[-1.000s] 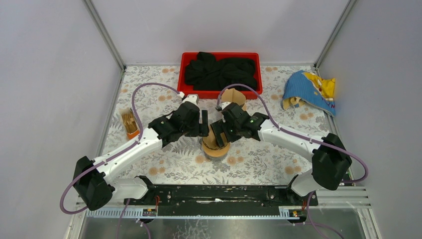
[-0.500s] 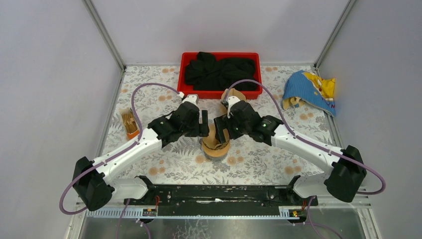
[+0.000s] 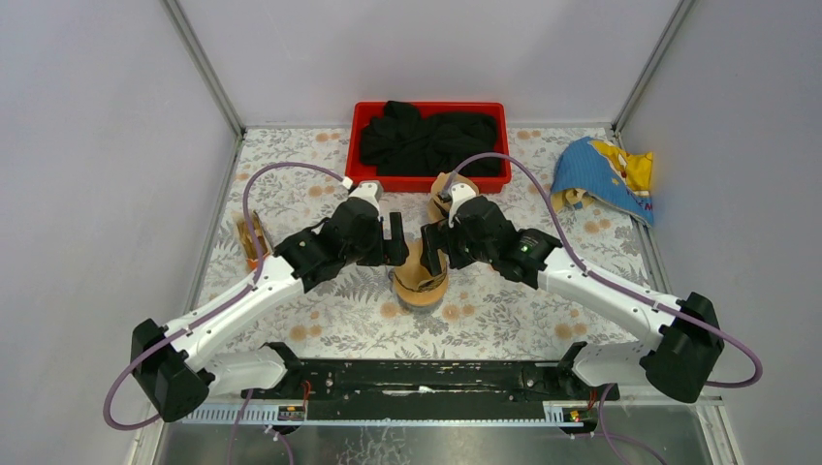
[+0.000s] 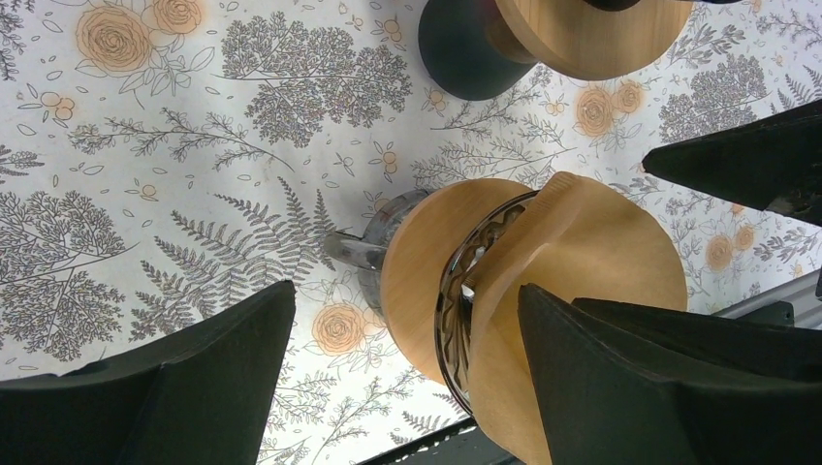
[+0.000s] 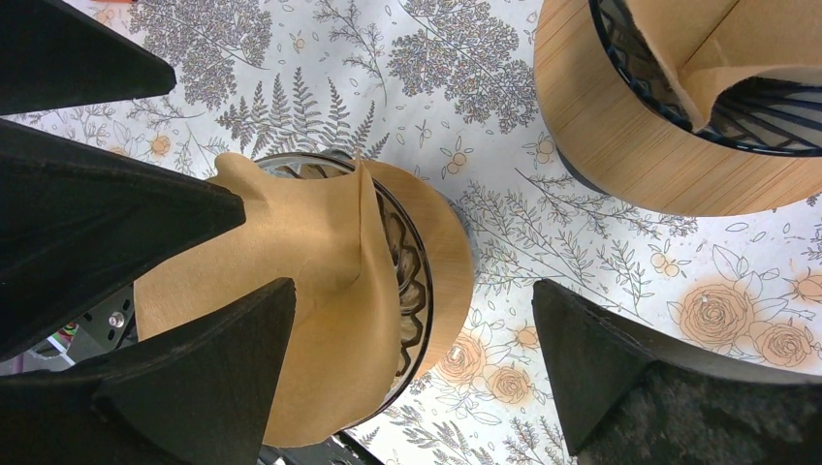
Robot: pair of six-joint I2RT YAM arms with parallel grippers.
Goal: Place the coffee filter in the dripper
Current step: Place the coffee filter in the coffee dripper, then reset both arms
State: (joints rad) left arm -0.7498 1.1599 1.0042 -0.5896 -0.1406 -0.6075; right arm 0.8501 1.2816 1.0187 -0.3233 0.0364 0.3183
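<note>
Three plain, pale grey-lilac wall panels (image 3: 97, 145) are set around the work area, joined at the far corners by two bare aluminium posts (image 3: 204, 68). The work surface is covered by a white table cloth (image 3: 320, 174) printed with grey ferns and orange roses, and a black mounting rail (image 3: 417, 378) is fixed along the near edge. Even, diffuse light is cast throughout, with soft shadows only.
</note>
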